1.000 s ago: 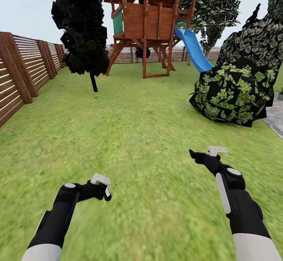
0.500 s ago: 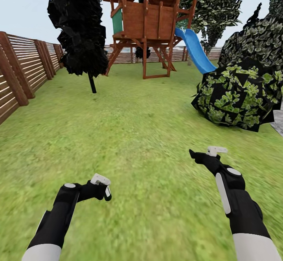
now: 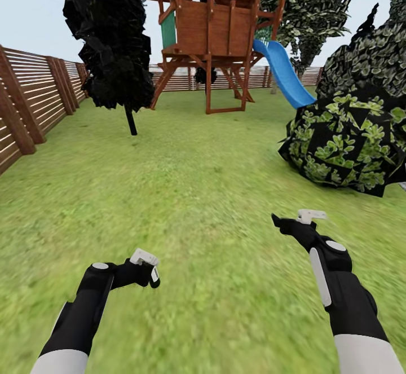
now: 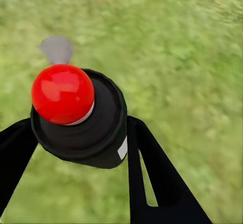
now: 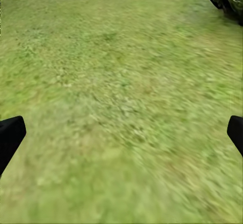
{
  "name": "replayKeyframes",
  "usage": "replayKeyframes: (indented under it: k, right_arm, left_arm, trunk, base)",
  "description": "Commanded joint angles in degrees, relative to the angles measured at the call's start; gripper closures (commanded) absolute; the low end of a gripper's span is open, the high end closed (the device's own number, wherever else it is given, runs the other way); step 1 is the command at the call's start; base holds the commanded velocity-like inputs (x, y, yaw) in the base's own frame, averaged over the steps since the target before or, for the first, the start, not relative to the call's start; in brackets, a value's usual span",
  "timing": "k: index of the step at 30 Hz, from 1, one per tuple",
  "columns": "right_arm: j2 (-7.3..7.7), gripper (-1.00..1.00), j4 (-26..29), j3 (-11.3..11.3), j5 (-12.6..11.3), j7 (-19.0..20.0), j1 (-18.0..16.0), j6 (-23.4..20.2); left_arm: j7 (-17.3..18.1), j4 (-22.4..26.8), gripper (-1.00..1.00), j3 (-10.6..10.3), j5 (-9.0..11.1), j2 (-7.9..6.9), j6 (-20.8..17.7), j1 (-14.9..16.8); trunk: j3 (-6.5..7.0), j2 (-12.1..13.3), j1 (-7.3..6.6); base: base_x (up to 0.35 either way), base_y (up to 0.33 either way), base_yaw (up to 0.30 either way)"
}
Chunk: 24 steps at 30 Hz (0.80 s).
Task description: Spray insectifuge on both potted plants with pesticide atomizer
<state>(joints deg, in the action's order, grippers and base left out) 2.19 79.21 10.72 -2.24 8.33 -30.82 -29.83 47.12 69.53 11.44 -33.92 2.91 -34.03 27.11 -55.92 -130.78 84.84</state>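
My left gripper (image 3: 153, 277) hangs low over the lawn (image 3: 203, 193), shut on the pesticide atomizer (image 4: 83, 133). Seen end-on in the left wrist view, the atomizer is a dark bottle with a red round cap (image 4: 62, 93) and a small white label (image 4: 122, 148). One black finger presses each side of it. In the head view its dark body and label peek out at the gripper's tip (image 3: 154, 275). My right gripper (image 3: 277, 220) is held out further ahead, open and with nothing in it; its fingertips (image 5: 10, 138) sit far apart over grass. The potted plants are out of view.
A wooden play tower (image 3: 217, 30) with a blue slide (image 3: 285, 75) stands ahead. A dark tree (image 3: 110, 41) is at the left, with a brown slatted fence (image 3: 34, 97) beyond it. A large leafy bush (image 3: 349, 137) crowds the right side.
The whole view has shifted: the bush and slide slid right and grew, and the paved strip at the right edge has left the picture. Both arms hold the same pose.
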Motion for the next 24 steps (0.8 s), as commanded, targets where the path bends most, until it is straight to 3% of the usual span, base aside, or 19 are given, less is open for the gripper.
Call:
replayKeyframes:
  k: [1, 6, 24]
  right_arm:
    - [0.00, -1.00, 0.07, 0.08, -0.22, 0.20, -0.03, -0.32]
    - [0.00, -1.00, 0.07, 0.15, -0.22, 0.20, -0.03, -0.32]
    - [0.00, -1.00, 0.06, 0.09, -0.22, 0.20, -0.03, -0.32]
  left_arm:
    - [0.51, 0.06, 1.00, 0.19, -0.36, 0.09, -0.25, 0.05]
    - [0.51, 0.08, 1.00, 0.18, -0.36, 0.08, -0.25, 0.05]
    - [0.51, 0.05, 1.00, 0.16, -0.36, 0.10, -0.25, 0.05]
  trunk:
    - [-0.08, -0.02, 0.03]
    - [-0.22, -0.02, 0.03]
    - [-0.22, -0.02, 0.03]
  base:
    - [0.347, 0.000, 0.108]
    - [0.347, 0.000, 0.114]
    - [0.347, 0.000, 0.002]
